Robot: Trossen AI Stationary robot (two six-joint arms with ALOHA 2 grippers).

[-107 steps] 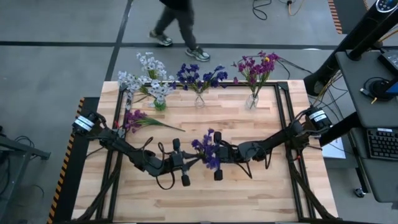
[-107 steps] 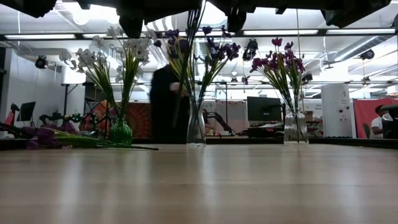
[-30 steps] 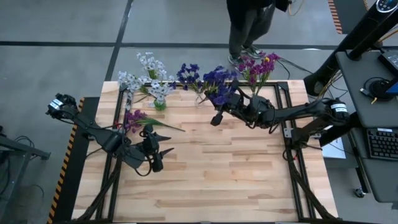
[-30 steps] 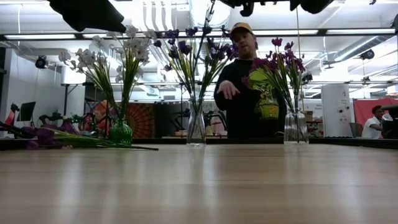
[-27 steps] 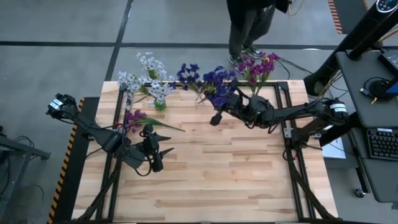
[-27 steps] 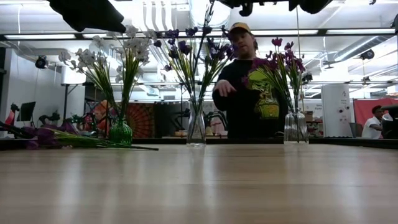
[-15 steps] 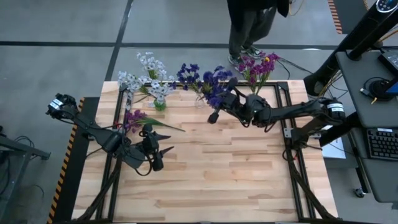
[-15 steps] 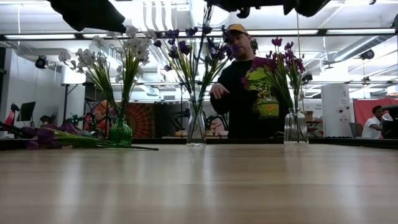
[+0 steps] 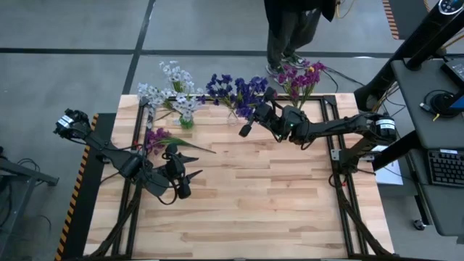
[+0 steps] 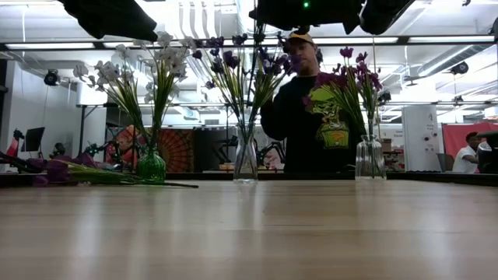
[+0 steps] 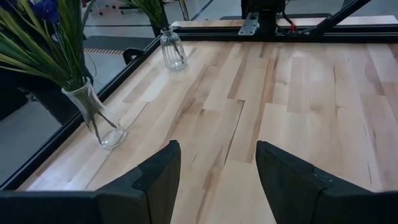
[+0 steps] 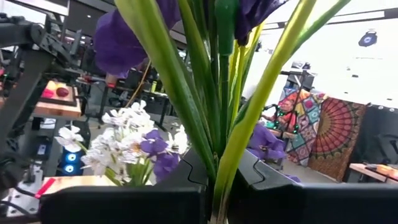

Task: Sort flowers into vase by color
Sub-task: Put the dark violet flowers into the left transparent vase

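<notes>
Left fingers (image 11: 214, 180) stand spread and empty above the worktop (image 9: 275, 196), nearer its middle than its left edge. Just beyond them toward the far left corner, a magenta-purple sprig (image 9: 163, 139) lies flat on the boards, apart from those fingers.

Right fingers (image 9: 250, 122) are pressed together on a bunch of dark blue-violet flowers (image 9: 250, 98); in the right wrist view green stems (image 12: 227, 106) rise straight out from between them. This bunch is held over the middle vase (image 10: 245, 155) at the far edge.

Three vases stand along the far edge: a green vase (image 10: 151, 165) with whitish sprigs (image 9: 174, 90) to the left, the middle vase with blue-violet blossoms, a clear vase (image 10: 369, 158) with magenta flowers (image 9: 301, 76) to the right.

A person (image 10: 307, 117) stands beyond the far edge.
</notes>
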